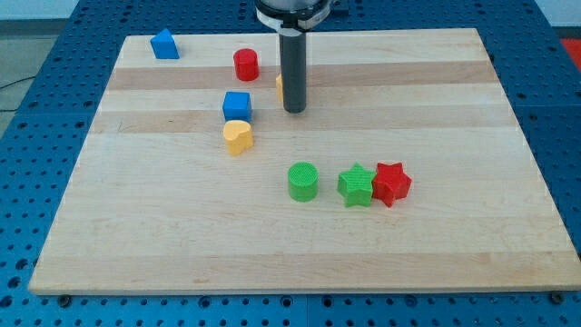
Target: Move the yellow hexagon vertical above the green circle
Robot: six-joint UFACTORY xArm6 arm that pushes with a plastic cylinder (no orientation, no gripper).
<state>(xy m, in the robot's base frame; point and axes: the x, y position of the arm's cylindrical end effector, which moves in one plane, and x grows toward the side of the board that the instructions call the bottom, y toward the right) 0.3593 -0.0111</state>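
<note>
Tip (294,111): bare rod end, no jaws, holding nothing; planted on the board (454,254) just at the view's right of a yellow sliver.
Yellow hexagon (280,87): mostly hidden behind the rod, only a thin yellow edge showing; shape not confirmable, taken as the task block; touching or nearly touching the rod, contact not certain.
Green circle (303,181): toward the view's bottom, almost straight below the rod, well apart from it.
Why placed so: hexagon already close to the column above the circle, slightly to the view's left; a rod on its right side looks poorly set for nudging it rightward.
Red cylinder (246,64): near the hexagon, on the view's left.
Blue cube (237,105) and yellow heart (238,137): stacked in a line further left, touching or nearly so.
Green star (357,186) and red star (392,183): touching, right of the circle, clear of the column.
Blue block (164,44): far top-left corner, irrelevant.
In the way: nothing between hexagon and circle.
</note>
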